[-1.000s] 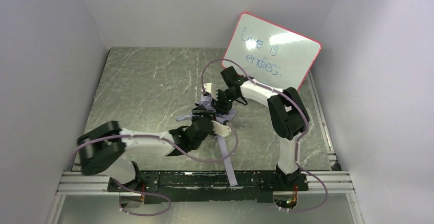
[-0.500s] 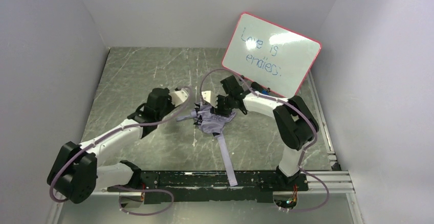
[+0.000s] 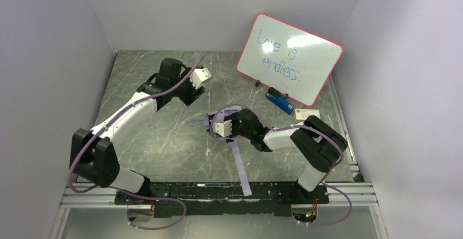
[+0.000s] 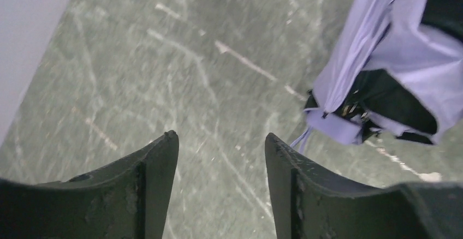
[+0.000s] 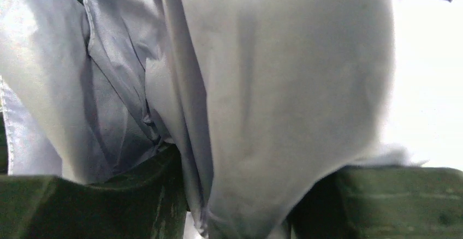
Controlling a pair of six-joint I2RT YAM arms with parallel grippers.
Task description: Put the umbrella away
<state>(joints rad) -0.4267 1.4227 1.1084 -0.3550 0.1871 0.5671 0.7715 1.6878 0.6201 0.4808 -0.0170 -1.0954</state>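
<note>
One pale lavender fabric compact umbrella (image 4: 382, 53) lies collapsed and crumpled mid-table on the dark green marbled table (image 3: 164, 141), with thin black ribs showing among its soft folds. One long flat lavender strip (image 3: 241, 168) runs from it toward the near edge. Of the two grippers, the right gripper (image 5: 251, 171) pinches a smooth fold of the cloth. The left gripper (image 4: 221, 157) hovers empty and apart, its blunt black fingers parted. One red-framed rectangular whiteboard (image 3: 289, 59) leans at the back.
</note>
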